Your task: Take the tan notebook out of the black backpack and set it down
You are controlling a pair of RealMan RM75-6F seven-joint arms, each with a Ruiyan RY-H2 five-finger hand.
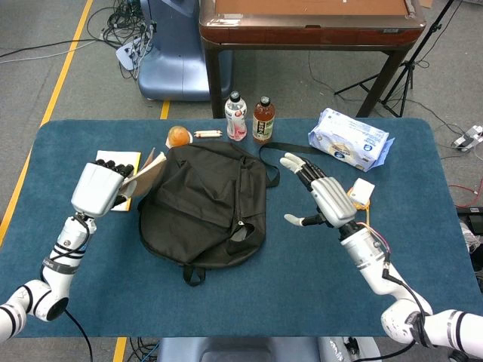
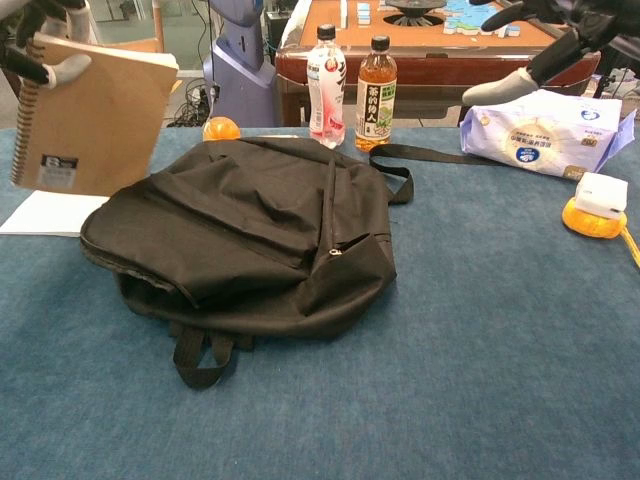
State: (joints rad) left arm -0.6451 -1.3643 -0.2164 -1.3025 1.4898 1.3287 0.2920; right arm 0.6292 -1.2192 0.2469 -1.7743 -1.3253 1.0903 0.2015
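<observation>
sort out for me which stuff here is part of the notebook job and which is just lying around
Part of the job:
- tan notebook, held up off the table by the left hand
- black backpack
- right hand, open, holding nothing

Just lying around:
- two bottles
- orange
- wipes pack
- tape measure
- paper sheets under the notebook

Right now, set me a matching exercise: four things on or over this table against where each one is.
Things:
1. tan notebook
2. black backpack
3. orange fruit
4. wipes pack

Places:
A. lying in the middle of the table
B. far right part of the table
C. held up in the left hand
D. at the far edge, left of the two bottles

Pairs: 1-C, 2-A, 3-D, 4-B
</observation>
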